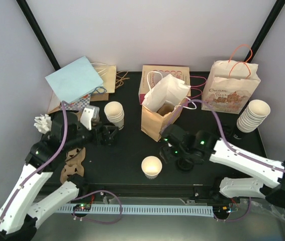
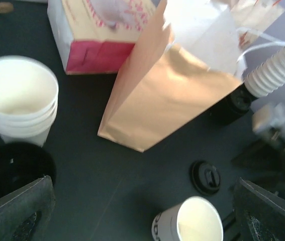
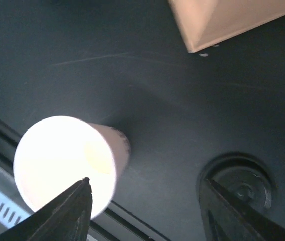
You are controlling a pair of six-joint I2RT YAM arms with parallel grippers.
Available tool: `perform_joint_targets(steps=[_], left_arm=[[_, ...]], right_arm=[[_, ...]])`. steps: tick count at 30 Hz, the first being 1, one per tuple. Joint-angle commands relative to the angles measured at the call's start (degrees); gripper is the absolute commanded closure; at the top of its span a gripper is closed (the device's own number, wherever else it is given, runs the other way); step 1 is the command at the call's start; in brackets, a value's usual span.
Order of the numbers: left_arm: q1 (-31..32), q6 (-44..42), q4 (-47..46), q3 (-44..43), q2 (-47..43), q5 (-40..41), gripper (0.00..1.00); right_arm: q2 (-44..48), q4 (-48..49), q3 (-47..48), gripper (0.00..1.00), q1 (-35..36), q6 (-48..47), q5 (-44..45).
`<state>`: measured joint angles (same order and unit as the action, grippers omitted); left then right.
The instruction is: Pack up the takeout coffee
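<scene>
The single cream-white paper cup point(image 1: 151, 166) stands upright and empty near the table's front edge. It also shows in the left wrist view point(image 2: 197, 221) and the right wrist view point(image 3: 64, 163). Its round black lid point(image 1: 185, 164) lies flat on the table to the cup's right, and shows in both wrist views point(image 2: 206, 176) point(image 3: 238, 183). My right gripper point(image 1: 176, 152) point(image 3: 145, 181) is open and empty, moving well above the table between cup and lid, one finger over each. My left gripper point(image 1: 107, 134) point(image 2: 142, 188) is open and empty, left of the brown bag.
An open brown paper bag point(image 1: 162, 116) point(image 2: 167, 95) with white paper inside stands mid-table. Stacks of nested cups stand at left point(image 1: 114, 113) point(image 2: 19, 98) and far right point(image 1: 253, 115). A pulp carrier point(image 1: 74, 161) lies at the front left; a blue bag point(image 1: 74, 80), a pink-and-white box point(image 1: 165, 79) and a printed bag point(image 1: 231, 90) ring the back.
</scene>
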<state>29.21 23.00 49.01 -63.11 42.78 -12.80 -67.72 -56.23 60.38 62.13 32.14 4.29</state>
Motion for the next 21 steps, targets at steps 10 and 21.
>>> perform_joint_targets(steps=[10,21], left_arm=[[-0.2,9.0,-6.2,23.5,-13.9,-11.8,0.01],[-0.2,4.0,-7.5,24.1,-12.4,-13.5,0.01]], right_arm=[[11.7,-11.0,-4.6,0.0,-42.5,7.8,15.5],[-1.7,-6.3,-0.9,0.0,-53.2,8.9,25.0]])
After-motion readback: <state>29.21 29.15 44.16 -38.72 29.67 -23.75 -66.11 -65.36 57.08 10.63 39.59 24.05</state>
